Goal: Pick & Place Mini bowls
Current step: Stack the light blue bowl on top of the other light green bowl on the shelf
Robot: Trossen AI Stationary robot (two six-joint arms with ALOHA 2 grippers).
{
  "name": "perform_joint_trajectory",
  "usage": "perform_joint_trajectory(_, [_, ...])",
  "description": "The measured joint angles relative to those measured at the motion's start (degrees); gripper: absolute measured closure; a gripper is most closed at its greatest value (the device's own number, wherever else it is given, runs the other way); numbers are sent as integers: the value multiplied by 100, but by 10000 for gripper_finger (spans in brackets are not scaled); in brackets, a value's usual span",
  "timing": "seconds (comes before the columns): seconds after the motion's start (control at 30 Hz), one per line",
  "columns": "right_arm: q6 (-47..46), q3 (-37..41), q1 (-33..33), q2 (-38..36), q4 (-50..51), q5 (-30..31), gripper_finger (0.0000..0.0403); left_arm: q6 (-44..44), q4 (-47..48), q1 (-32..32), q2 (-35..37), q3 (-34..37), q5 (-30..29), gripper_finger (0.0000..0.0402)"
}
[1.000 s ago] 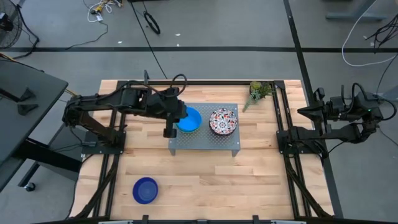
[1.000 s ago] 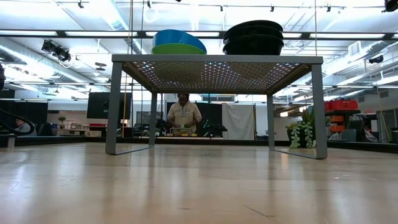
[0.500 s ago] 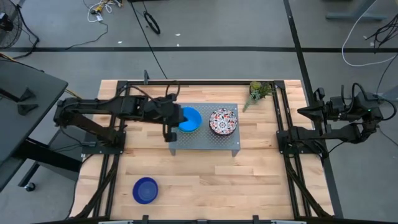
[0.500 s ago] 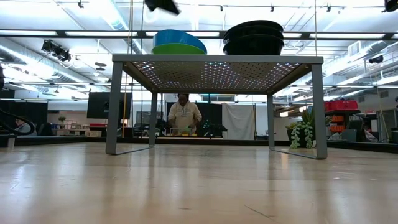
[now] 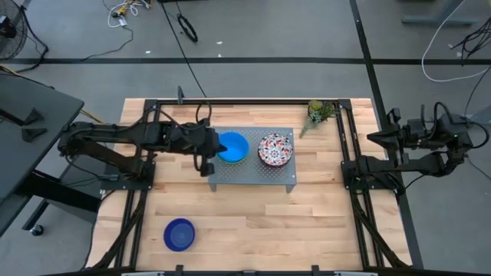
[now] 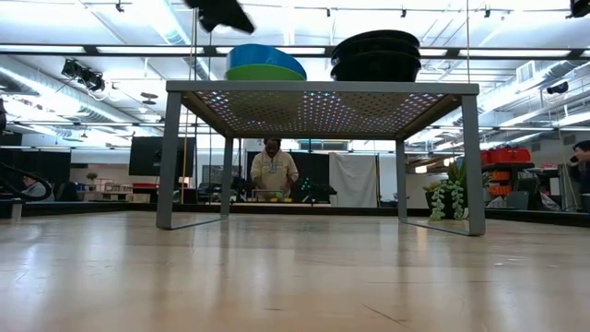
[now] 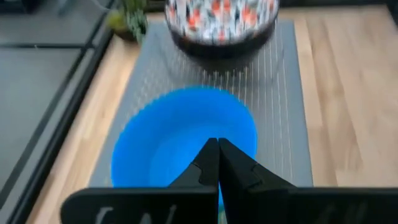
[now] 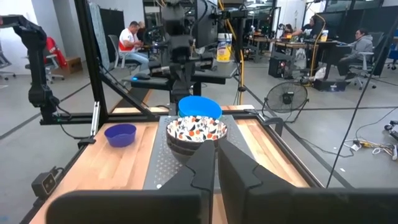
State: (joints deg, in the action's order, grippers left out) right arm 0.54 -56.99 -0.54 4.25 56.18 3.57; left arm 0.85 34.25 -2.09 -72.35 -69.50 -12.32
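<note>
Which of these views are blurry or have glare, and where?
Left wrist view: soft throughout, the floral bowl and the light blue bowl smeared. Low view: bright ceiling lights behind, so the floral bowl stack atop the perforated stand reads as a dark silhouette. High view: even light, no glare on the wooden table.
</note>
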Motion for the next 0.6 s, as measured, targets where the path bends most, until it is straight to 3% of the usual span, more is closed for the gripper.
perform_joint_trajectory(0.33, [0, 2, 0, 0, 4, 0, 380, -1, -379, 0, 91, 59, -13, 401])
perform_joint_trajectory(0.6, [1, 1, 0, 0, 2, 2, 380, -2, -616, -166, 91, 174, -413, 401])
